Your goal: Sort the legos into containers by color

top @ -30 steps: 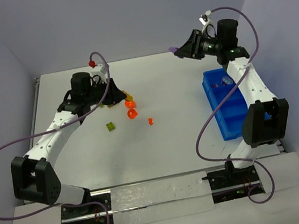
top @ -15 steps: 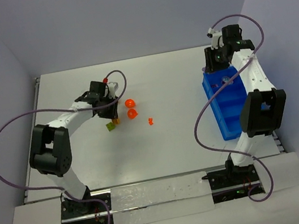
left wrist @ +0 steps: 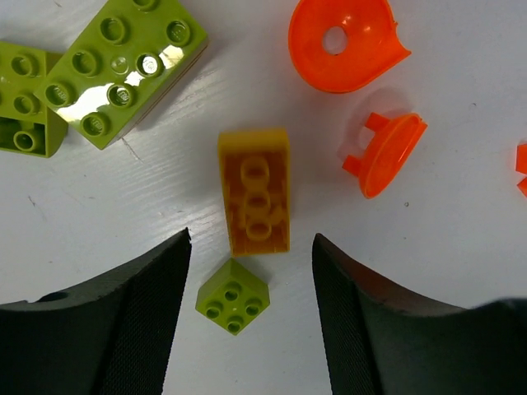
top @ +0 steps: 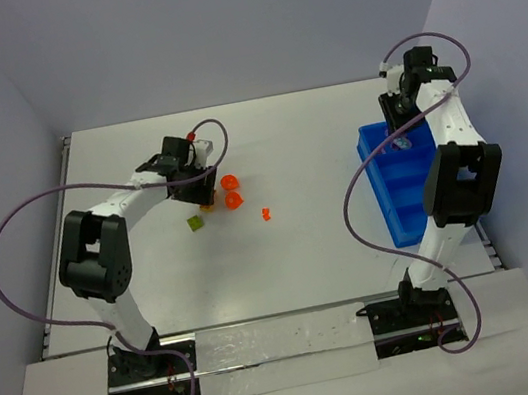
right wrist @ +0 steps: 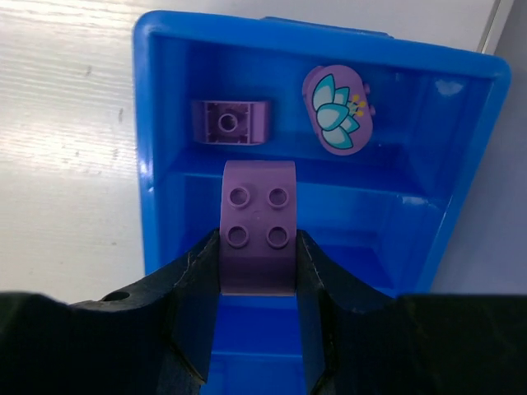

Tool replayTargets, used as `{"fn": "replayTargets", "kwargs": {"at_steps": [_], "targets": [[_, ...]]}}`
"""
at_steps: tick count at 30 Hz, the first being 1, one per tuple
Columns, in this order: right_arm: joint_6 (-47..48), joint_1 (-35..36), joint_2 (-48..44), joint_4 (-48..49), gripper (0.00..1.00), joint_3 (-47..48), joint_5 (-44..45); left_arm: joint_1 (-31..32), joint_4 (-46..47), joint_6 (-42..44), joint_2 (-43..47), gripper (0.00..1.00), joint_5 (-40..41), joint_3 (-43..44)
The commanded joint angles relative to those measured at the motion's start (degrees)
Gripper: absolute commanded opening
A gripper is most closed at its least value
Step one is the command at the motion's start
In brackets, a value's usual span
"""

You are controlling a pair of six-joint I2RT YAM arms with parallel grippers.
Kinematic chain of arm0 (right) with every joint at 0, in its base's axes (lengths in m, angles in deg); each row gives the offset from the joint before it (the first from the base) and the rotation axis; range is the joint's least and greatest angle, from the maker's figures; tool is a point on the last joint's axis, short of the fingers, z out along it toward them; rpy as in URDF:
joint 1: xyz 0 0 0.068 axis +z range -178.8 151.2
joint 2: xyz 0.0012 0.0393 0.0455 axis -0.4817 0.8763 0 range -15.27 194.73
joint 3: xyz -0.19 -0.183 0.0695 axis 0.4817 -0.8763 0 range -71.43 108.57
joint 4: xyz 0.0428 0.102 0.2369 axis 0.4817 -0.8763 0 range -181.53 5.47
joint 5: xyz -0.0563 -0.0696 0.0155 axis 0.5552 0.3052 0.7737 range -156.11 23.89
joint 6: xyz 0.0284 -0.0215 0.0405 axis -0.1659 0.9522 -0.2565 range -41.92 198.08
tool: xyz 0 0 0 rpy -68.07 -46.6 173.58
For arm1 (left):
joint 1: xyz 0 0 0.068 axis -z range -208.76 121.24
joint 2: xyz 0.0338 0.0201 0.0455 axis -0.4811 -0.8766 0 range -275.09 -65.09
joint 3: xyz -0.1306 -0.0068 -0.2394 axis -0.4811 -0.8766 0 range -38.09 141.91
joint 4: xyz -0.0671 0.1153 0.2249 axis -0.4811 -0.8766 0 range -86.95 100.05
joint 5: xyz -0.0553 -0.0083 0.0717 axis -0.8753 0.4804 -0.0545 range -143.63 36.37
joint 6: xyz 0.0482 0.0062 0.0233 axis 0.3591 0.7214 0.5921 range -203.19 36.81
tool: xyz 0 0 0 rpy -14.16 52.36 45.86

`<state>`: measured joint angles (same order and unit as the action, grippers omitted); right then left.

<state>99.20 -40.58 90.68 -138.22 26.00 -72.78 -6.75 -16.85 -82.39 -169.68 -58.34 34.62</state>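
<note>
The left jaws stand open low over the table point(top: 304, 252), holding nothing. A yellow brick point(left wrist: 255, 191), just let go, is still in the air just ahead of the gap between them, with its hollow underside up. A small lime-green brick point(left wrist: 233, 296) sits in the gap itself, touching neither finger and just beside the near end of the yellow one.

Beyond these, to the left in the wrist view, a larger lime-green brick point(left wrist: 123, 70) lies studs-up against another lime-green brick point(left wrist: 25, 123) at the picture's edge. To the right are two rounded orange pieces, one a shallow dish with a hole point(left wrist: 346, 41) and the other tilted on its rim point(left wrist: 385, 154). They lie near each other, apart from the yellow brick.

The right jaws are closed on a purple brick point(right wrist: 258, 239), gripped by its two long sides with the studs facing the camera. They hold it above the far end of the blue tray point(top: 397, 206), which stands at the right side of the table.

The tray's end compartment already holds two purple things – a purple piece lying underside-up point(right wrist: 230, 122) and an oval purple piece printed with a flower point(right wrist: 339, 109). The held brick hangs over the next compartment, close to the divider.
</note>
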Motion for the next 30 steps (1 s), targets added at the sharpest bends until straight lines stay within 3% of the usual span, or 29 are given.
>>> {"fn": "replayTargets", "kwargs": {"at_steps": [1,7,12,15,18,21,26,30], "targets": [[2.3,-0.2,2.6,-1.2,0.0,3.7,2.7,0.3,-1.1,0.6,2.3,0.72,-2.0,4.2],[3.0,-0.2,5.9,-1.7,0.0,5.4,3.2,0.3,0.3,-0.2,9.1,0.99,-6.7,4.9],[3.0,-0.2,8.0,-1.7,0.02,7.1,2.8,-0.5,4.8,-3.2,15.9,0.99,-9.7,2.9],[2.6,-0.1,9.9,-2.2,0.16,9.0,2.2,-2.9,6.6,-6.1,19.0,0.99,-12.7,2.2],[2.3,0.1,11.3,-2.3,0.4,10.4,1.8,-6.1,5.2,-7.3,18.8,0.99,-16.0,3.5],[2.2,0.6,11.7,-1.8,0.62,10.7,2.2,-8.1,3.9,-5.5,18.2,0.99,-14.0,4.2],[2.2,1.0,11.8,-2.5,0.75,11.6,1.8,-9.3,3.1,-1.9,16.4,0.99,-12.3,5.5],[1.4,1.6,8.8,-4.1,0.78,12.0,-0.7,-9.8,1.9,4.0,14.1,0.98,-13.5,6.8]]}}
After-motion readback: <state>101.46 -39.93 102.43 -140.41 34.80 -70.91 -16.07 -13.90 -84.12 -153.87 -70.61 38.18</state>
